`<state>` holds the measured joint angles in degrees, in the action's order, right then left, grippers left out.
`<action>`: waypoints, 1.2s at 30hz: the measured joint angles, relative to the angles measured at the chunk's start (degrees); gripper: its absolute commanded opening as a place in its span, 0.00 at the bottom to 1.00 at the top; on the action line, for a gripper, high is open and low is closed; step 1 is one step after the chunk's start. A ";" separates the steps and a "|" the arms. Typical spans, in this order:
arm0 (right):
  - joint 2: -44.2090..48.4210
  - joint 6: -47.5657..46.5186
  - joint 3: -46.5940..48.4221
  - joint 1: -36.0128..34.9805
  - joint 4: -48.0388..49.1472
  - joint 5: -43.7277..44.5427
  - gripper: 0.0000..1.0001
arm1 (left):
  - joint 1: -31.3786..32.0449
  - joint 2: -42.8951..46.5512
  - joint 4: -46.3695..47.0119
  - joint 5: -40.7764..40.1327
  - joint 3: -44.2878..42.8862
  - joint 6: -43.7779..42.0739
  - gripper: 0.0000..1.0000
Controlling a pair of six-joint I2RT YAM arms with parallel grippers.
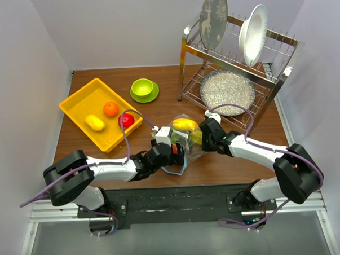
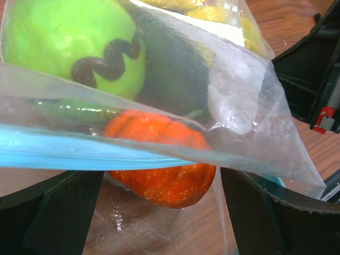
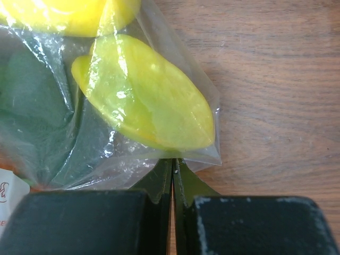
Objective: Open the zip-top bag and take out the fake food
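Note:
The clear zip-top bag (image 1: pixel 189 145) lies at the table's middle between both grippers, holding a yellow fruit (image 1: pixel 185 125) and other pieces. My left gripper (image 1: pixel 178 153) is open at the bag's mouth. In the left wrist view its fingers (image 2: pixel 58 212) straddle an orange pumpkin (image 2: pixel 164 170) under the teal zip strip (image 2: pixel 79 151), with a lime-green fruit (image 2: pixel 69 42) behind. My right gripper (image 1: pixel 204 137) is shut on the bag's sealed bottom edge (image 3: pixel 173 156), just below a yellow-green piece (image 3: pixel 149 101). An orange fruit (image 1: pixel 111 109), a yellow piece (image 1: pixel 95 123) and a red fruit (image 1: pixel 126 120) lie in the tray.
The yellow tray (image 1: pixel 81 97) sits at the back left. A lime-green bowl on its saucer (image 1: pixel 144 89) stands behind the bag. A metal dish rack (image 1: pixel 235 74) with plates fills the back right. White walls close in both sides.

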<state>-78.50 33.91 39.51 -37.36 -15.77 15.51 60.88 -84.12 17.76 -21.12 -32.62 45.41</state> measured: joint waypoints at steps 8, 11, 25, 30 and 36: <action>0.00 -0.42 0.00 0.33 -0.02 0.00 0.00 | 0.00 1.25 -0.76 -1.38 -0.31 0.04 0.97; 0.00 -0.50 0.00 0.46 -0.04 0.02 0.00 | 0.00 1.22 -2.38 -2.82 -1.18 0.07 0.97; 0.00 -0.55 0.00 0.96 -0.09 0.00 0.00 | -0.48 -2.73 -6.73 -5.51 -4.44 1.97 0.77; 0.00 -0.52 0.00 1.03 -0.04 -0.09 0.00 | -0.48 -2.56 -7.13 -5.51 -4.11 3.02 0.67; -0.48 -0.52 0.00 1.05 0.11 -0.46 0.00 | -0.48 -2.23 -7.04 -5.22 -3.69 3.45 0.82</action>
<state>-78.98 33.39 39.51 -36.32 -15.66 15.05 60.40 -86.35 10.72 -26.35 -36.32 48.86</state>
